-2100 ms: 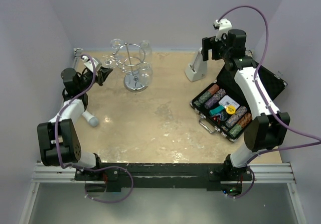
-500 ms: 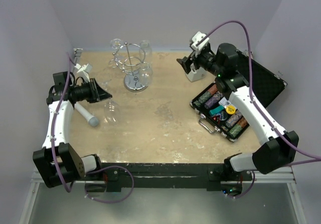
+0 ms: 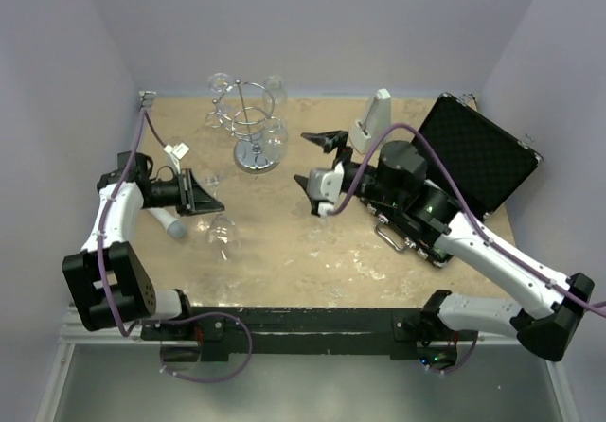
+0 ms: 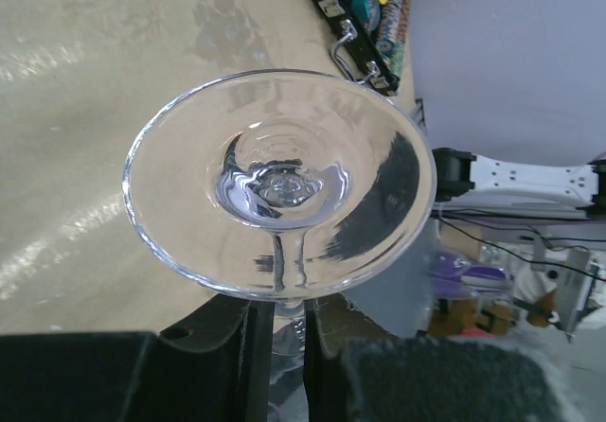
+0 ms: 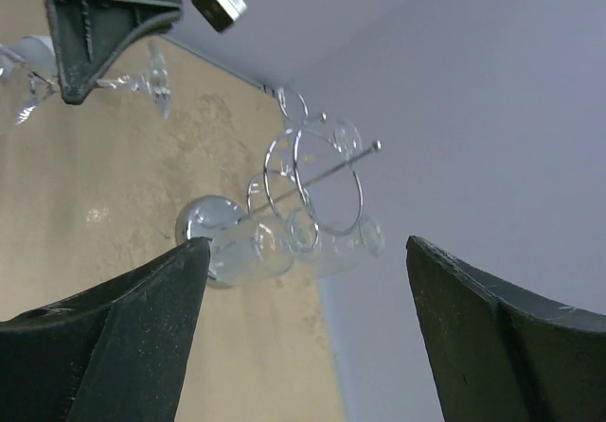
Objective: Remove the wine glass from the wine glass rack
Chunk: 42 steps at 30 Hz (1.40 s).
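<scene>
The chrome wine glass rack [image 3: 252,129] stands at the back of the table on its round disc base, with other glasses still hanging on it. My left gripper [image 3: 203,198] is shut on the stem of a clear wine glass [image 3: 223,237], held away from the rack, in front of it and to its left, over the table. In the left wrist view the glass's foot [image 4: 279,181] fills the frame and the stem sits between the fingers [image 4: 289,313]. My right gripper [image 3: 318,166] is open and empty, right of the rack, which lies ahead of it [image 5: 312,190].
A grey wedge metronome [image 3: 373,122] stands at the back right. An open black case of poker chips [image 3: 445,190] lies to the right. A white and grey cylinder [image 3: 170,223] lies on the table near the left arm. Walls close in the back and both sides.
My left gripper has carried the wine glass off the rack, towards the front and to the right. My right arm has swung up and left to the table's middle.
</scene>
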### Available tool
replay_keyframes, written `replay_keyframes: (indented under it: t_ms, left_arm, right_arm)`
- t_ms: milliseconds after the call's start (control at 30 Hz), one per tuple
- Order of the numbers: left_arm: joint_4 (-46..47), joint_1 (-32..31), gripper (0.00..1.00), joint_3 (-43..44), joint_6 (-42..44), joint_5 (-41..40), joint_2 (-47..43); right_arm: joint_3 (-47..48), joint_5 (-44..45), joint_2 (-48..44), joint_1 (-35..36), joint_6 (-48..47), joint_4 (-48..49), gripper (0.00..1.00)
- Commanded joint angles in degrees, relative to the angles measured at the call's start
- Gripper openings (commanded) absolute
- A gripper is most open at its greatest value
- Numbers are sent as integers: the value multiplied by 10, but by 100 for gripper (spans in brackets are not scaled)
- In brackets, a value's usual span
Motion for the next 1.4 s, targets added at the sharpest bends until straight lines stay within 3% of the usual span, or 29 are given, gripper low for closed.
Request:
replay_keyframes:
  t_ms: [0, 167, 533, 667, 967, 1367]
  left_arm:
    - [-51, 3, 0, -3, 26, 106, 11]
    - [-73, 3, 0, -12, 9, 125, 58]
    - [-74, 3, 0, -68, -78, 145, 84]
    - [-86, 3, 0, -68, -83, 146, 93]
    - [-81, 3, 0, -85, -105, 145, 100]
    - [-47, 2, 0, -121, -153, 182, 103]
  right_arm:
    - [-13, 36, -11, 82, -204, -74, 89]
    - [-58, 38, 14, 163, -363, -77, 93]
    - [-36, 49, 166, 237, -485, -63, 95]
    - [-1, 40, 204, 238, -472, -69, 94]
    - [-39, 50, 213, 279, -452, 27, 96]
    - [-11, 68, 264, 286, -450, 51, 96]
